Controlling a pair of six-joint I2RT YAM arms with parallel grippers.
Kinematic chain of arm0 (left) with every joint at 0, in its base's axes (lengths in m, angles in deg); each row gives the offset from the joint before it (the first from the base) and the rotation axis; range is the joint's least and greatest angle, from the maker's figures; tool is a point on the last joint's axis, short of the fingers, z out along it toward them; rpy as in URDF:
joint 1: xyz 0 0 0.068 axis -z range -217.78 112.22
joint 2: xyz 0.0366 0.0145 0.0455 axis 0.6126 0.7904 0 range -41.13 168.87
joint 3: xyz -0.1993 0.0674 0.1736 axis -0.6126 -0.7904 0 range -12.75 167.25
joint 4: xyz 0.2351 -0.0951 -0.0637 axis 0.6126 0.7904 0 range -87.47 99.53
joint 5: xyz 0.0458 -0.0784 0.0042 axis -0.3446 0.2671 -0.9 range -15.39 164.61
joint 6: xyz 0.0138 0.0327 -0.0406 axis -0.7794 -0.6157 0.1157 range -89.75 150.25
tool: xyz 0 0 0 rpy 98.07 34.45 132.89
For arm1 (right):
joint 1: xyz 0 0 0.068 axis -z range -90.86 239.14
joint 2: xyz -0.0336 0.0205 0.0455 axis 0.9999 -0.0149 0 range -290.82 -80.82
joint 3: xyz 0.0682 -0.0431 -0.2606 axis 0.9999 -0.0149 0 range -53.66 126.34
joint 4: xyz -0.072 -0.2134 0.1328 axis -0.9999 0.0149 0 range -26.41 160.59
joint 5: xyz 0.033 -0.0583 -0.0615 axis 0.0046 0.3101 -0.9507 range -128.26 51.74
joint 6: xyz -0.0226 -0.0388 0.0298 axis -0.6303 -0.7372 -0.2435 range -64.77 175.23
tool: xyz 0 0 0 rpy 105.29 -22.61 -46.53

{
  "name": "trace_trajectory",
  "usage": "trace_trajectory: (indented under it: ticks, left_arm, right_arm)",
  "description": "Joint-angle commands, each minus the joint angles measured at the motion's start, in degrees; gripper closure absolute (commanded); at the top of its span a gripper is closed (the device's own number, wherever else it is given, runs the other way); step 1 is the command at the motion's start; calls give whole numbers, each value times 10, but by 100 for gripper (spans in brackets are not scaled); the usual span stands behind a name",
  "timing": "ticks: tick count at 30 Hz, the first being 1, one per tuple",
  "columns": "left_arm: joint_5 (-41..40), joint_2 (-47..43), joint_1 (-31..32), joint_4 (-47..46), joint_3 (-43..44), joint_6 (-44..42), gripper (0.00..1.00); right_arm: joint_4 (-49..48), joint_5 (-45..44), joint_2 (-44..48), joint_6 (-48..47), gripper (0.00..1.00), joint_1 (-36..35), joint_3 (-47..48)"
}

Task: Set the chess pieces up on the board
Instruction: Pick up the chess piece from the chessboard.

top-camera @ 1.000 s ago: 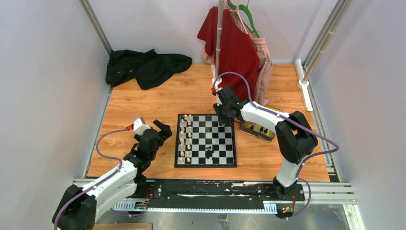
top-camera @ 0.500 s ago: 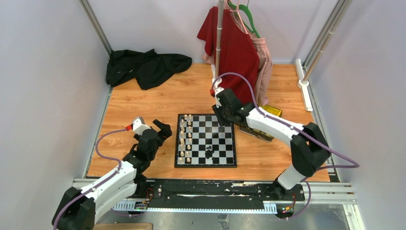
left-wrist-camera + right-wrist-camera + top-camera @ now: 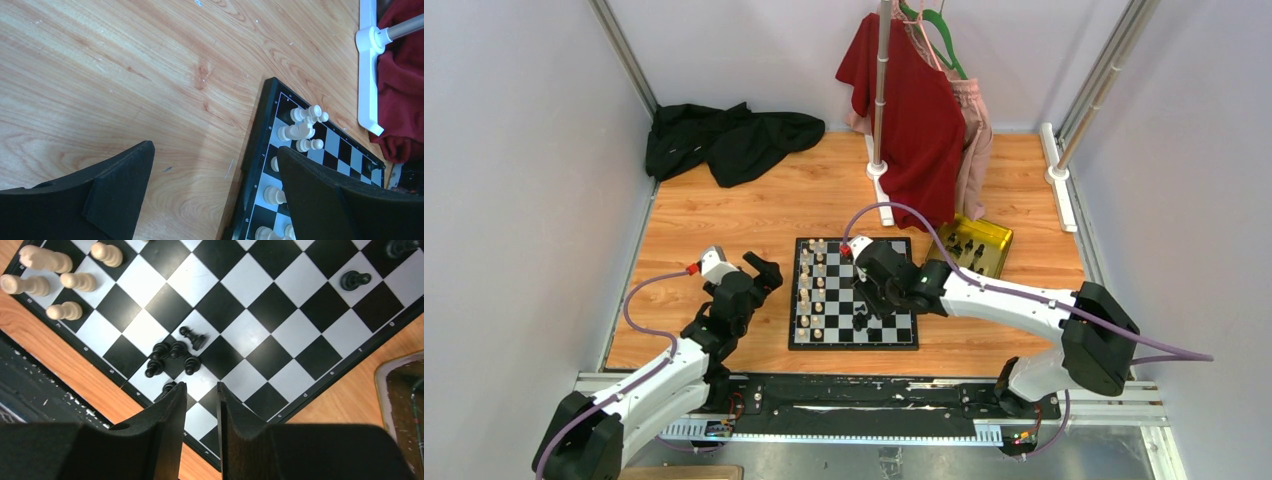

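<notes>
Left end effector: jaws spread wide, empty, above the counter just left of the board.
Right end effector: over the board's near squares, fingers slightly parted, nothing between them.
Black pawns: clustered just beyond the right fingertips.
White pieces: along the board's left side.
Gold tray: beyond the board's far right corner.

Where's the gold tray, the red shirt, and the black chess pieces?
gold tray (image 3: 994,240): top view, bare right part.
red shirt (image 3: 914,110): top view, its front.
black chess pieces (image 3: 177,350): right wrist view, a middle piece.
</notes>
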Motion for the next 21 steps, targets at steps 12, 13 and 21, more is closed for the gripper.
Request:
trace_trajectory:
  ticks: [12,13,21]
  left_arm:
    - [-9,-9,-4,-5,-7,-2,0]
    - [-9,-9,-4,-6,-7,-2,0]
    - [-13,-8,-4,-5,-9,-1,0]
  right_arm:
    - [-19,-2,-8,35,67,-37,-30]
    - [-21,-1,-11,35,67,-37,-29]
    - [-32,4,-40,27,67,-36,-17]
